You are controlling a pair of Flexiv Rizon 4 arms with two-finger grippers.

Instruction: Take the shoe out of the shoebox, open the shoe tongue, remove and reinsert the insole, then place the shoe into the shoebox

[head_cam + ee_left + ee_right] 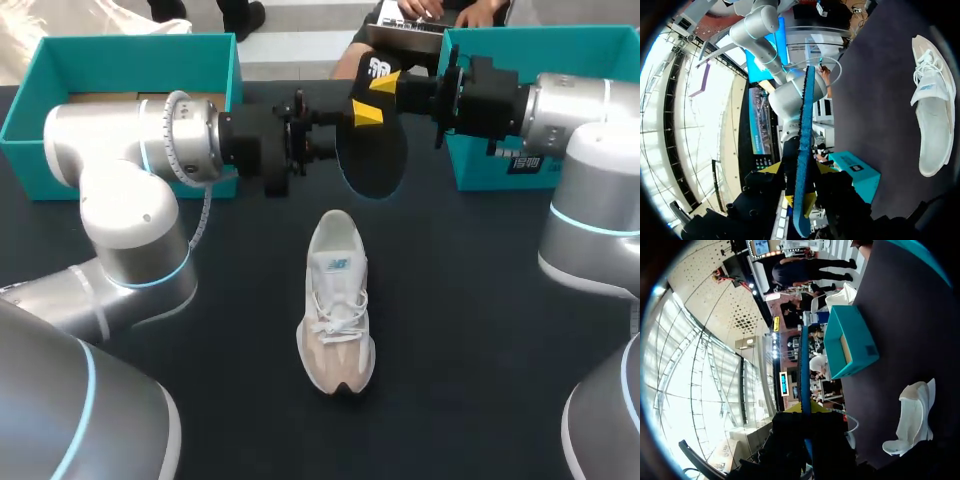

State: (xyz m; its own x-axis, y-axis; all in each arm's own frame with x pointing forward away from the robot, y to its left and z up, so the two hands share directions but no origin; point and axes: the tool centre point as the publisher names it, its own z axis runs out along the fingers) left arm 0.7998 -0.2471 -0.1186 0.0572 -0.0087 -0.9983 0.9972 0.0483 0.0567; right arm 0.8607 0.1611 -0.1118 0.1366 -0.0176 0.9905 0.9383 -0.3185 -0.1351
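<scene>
A black insole (pixel 375 150) hangs in the air over the back of the table, between my two arms. My right gripper (pixel 392 82) is shut on its heel end; in the right wrist view the insole (pixel 804 360) runs edge-on out of that gripper (pixel 807 412). My left gripper (pixel 350 125) comes in from the other side. In the left wrist view the insole (pixel 804 140) stands edge-on between its fingers (pixel 801 170), which sit close on both sides, open. The white and beige shoe (pixel 338 310) lies upright on the dark table below, also visible as the shoe (pixel 932 115) and the shoe (pixel 912 415).
A teal shoebox (pixel 120 50) stands at the back left behind my left arm, seen too as the box (pixel 850 340). A second teal box (pixel 480 170) stands at the back right, under my right arm.
</scene>
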